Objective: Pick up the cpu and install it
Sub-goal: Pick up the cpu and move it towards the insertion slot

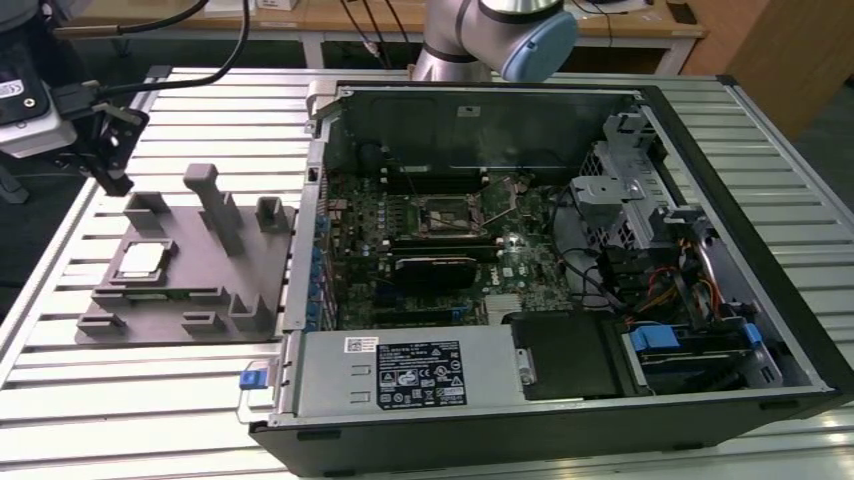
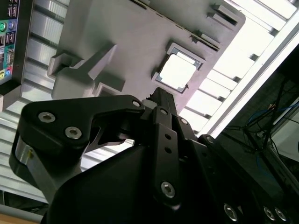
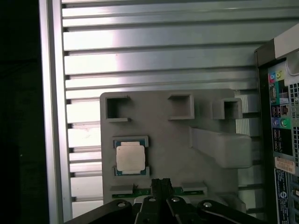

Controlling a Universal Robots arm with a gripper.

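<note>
First wrist view: hand (image 3: 161, 183), seemingly pressed together, hovers near cpu (image 3: 131, 157) seated in holder (image 3: 177, 135).

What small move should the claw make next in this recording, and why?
Probably shift the claw over the cpu: it lies untouched in the grey holder, and in both wrist views the claw sits off to one side of it.

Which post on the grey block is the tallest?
The middle post on the grey block; it rises well above its two stubby neighbours.
</note>
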